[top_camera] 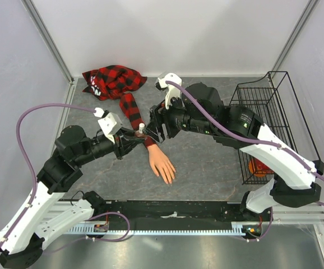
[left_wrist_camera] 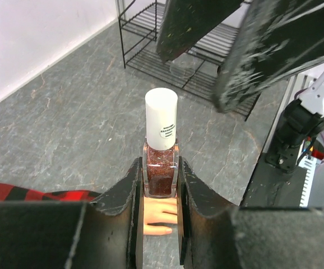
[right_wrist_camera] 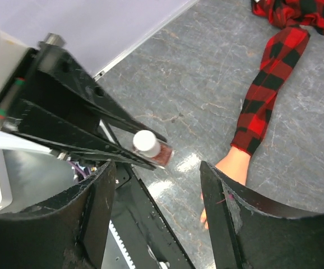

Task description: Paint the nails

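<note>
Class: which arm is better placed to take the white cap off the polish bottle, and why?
Right. The left gripper is shut on the bottle, holding it upright, so it is occupied. The right gripper is open, carries nothing, and hangs close to the white cap, pointed at it.

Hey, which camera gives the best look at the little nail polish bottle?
The left wrist view: the nail polish bottle stands upright, close and centred, held in the left gripper, white cap and reddish glass clear. The right wrist view shows it small, from above; the top external view shows barely its cap.
</note>
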